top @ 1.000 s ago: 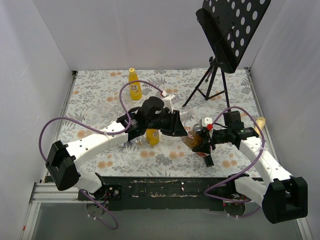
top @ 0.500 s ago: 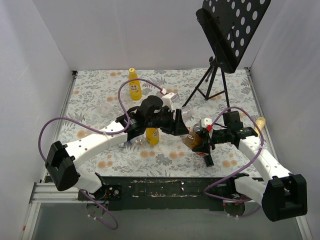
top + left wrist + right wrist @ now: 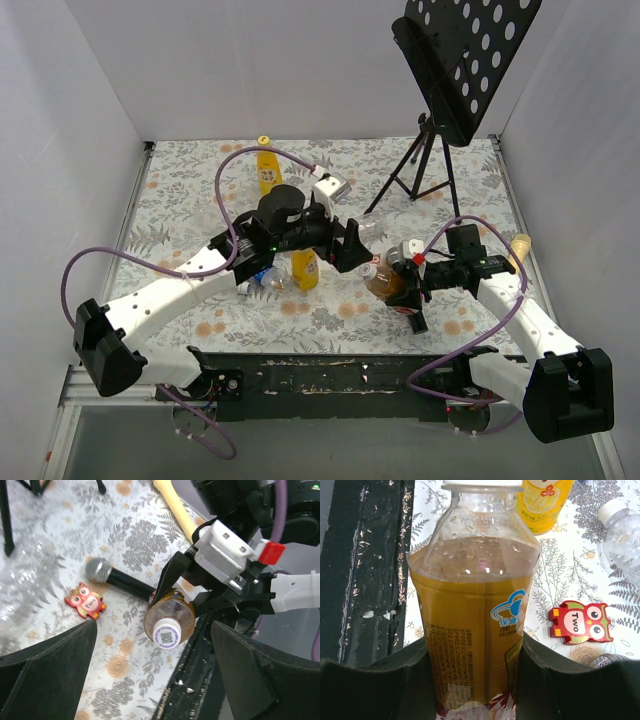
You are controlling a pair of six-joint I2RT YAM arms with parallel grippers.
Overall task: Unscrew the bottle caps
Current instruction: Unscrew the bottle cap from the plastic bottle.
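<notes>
since a second ago the left gripper (image 3: 345,247) has let go of the cap, sprung wide and drawn back toward the upper left of the top view, its arm swinging with it. nearest the bottom edge, the right gripper (image 3: 476,672) clamps the brown bottle (image 3: 470,615) around its lower body. it tips the neck toward the other arm so the cap faces that arm squarely. that steady hold is what would let the other hand twist. the white cap (image 3: 166,632) sits on the neck, centred between the left fingers (image 3: 55,670) in the left wrist view and clear of both. whether it is loosened i cannot tell; i judge the release to be a re-grip between turns. just beyond lie a red owl tile (image 3: 85,601) and a black microphone (image 3: 117,579). at mid-frame of the top view a yellow juice bottle (image 3: 305,272) stands under the left wrist. a second yellow bottle (image 3: 266,168) waits upright near the back wall, cap on, with a music stand (image 3: 460,60) at upper right.
</notes>
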